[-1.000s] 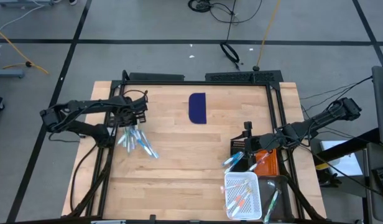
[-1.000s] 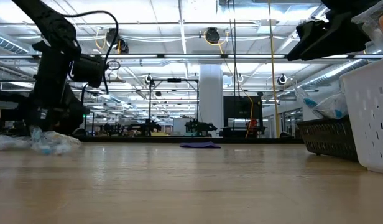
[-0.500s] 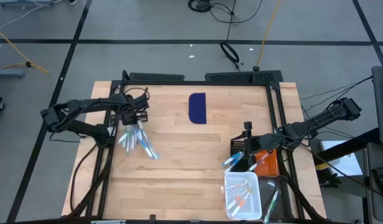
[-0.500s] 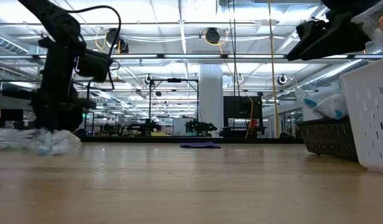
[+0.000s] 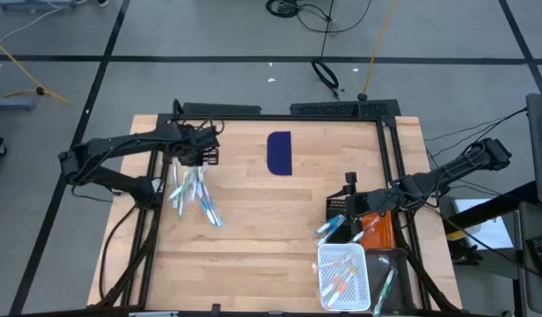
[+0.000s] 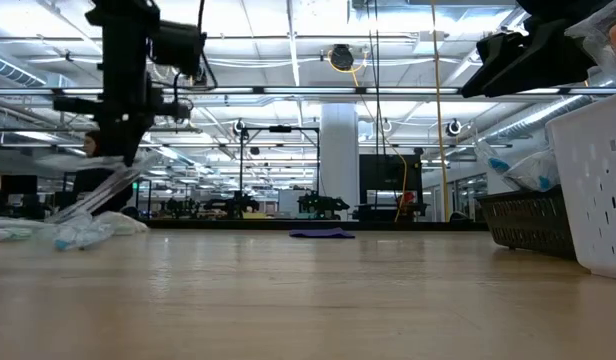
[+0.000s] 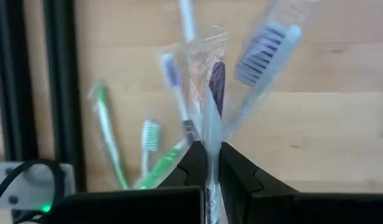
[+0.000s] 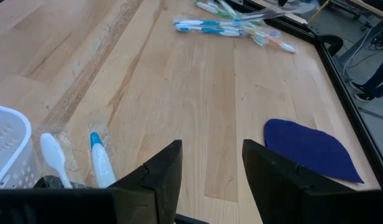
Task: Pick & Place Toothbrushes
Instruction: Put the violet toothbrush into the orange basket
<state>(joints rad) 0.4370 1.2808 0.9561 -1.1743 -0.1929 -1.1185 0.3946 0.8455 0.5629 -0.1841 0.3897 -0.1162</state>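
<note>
My left gripper (image 5: 199, 158) hangs above the table's far left part, shut on one toothbrush in a clear wrapper (image 7: 211, 93). Under and near it, a loose pile of toothbrushes (image 5: 194, 198), light blue, white and green, lies flat on the wood. My right gripper (image 8: 210, 165) stands open and empty over the right side, by the baskets (image 5: 346, 198). Two wrapped toothbrushes (image 8: 95, 162) lie just in front of it. My left gripper pinches the wrapped toothbrush between its two fingers, on the clear wrapper (image 7: 211, 146) near one end. The fingers come from above, pointing down. The toothbrush (image 6: 93, 200) hangs slanting below them; whether its lower end still meets the pile I cannot tell.
A white basket (image 5: 343, 275) with several toothbrushes stands at the near right, a dark basket (image 5: 369, 227) just beyond it. A dark blue flat piece (image 5: 280, 152) lies at the far middle. Black frame rails (image 5: 390, 176) border the table.
My left gripper has shut on one wrapped toothbrush in the pile, then risen well above the table and shifted a little toward the far edge. The toothbrush has been drawn up by its held end and now slants down from the fingers. The other toothbrushes have stayed flat.
</note>
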